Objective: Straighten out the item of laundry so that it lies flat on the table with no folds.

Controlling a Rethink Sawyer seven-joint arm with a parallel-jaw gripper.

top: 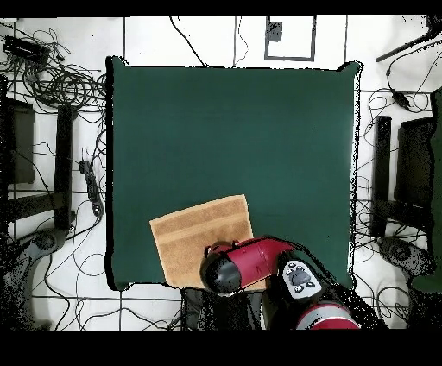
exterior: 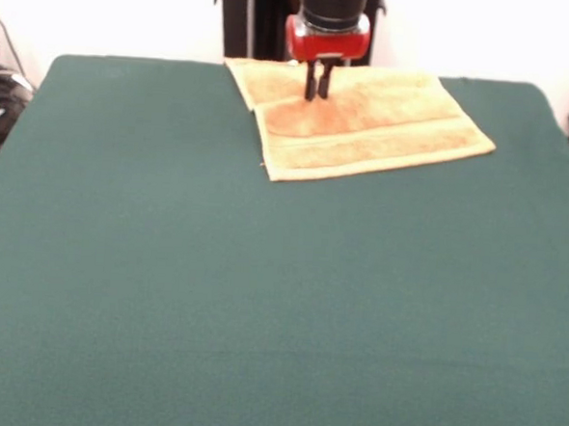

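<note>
The item of laundry (exterior: 386, 132), an orange-tan towel, lies at the far middle of the green table (exterior: 259, 308). A woven band runs along its near edge. Its left side shows a step in the outline, as if one layer lies over another. My gripper (exterior: 317, 95) hangs straight down over the towel's left half, fingers close together and tips at the cloth. I cannot tell whether any cloth is pinched. In the overhead view the towel (top: 198, 237) lies near the table's (top: 242, 129) bottom edge, with the arm's wrist (top: 229, 269) covering its lower right corner and the gripper.
Cables and stands (top: 60, 86) crowd the floor on both sides of the table. The black pedestal column (exterior: 240, 17) rises behind the towel. Broad green cloth stretches from the towel toward the near edge in the front view.
</note>
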